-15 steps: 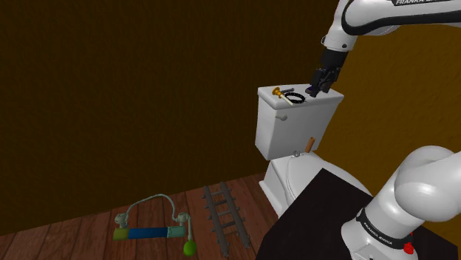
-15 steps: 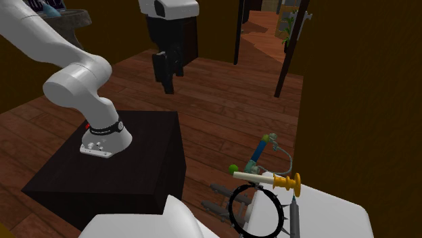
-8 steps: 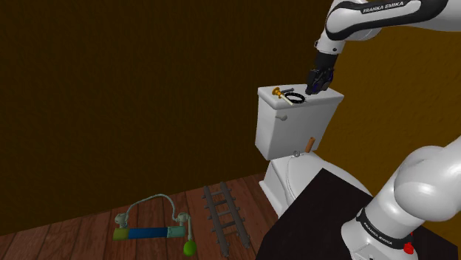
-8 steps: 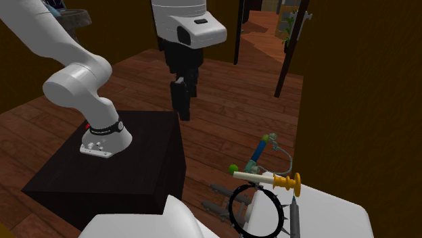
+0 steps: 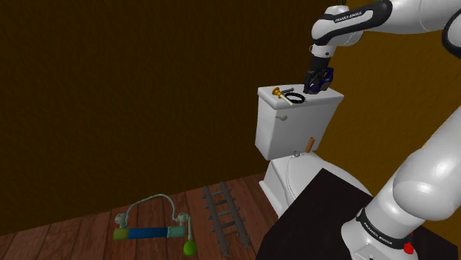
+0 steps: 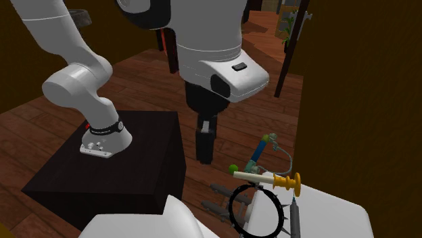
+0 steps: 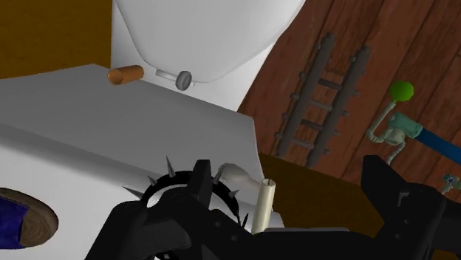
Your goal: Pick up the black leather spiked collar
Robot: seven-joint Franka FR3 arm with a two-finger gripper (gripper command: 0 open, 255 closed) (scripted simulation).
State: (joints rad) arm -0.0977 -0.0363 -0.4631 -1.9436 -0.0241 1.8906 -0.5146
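The all-black two-finger gripper (image 5: 316, 83) hangs above the white toilet-tank lid (image 5: 329, 98), its fingers spread wide and holding nothing. Just beneath it, in the wrist view, the black spiked ring collar (image 6: 231, 209) lies flat close to the lid's edge, partly behind one finger rather than between the two. Just beside the collar a cream rod with a yellow knobbed end (image 6: 262, 178) pokes out over that edge. Farther off, on the brown wooden floor (image 5: 74, 236), lies a grey ladder-like rack (image 5: 222, 219). The risk, as I judge it: descending from this offset would plant a finger on the band and shove the collar or the rod off the lid. The spikes could also keep the pads from seating.
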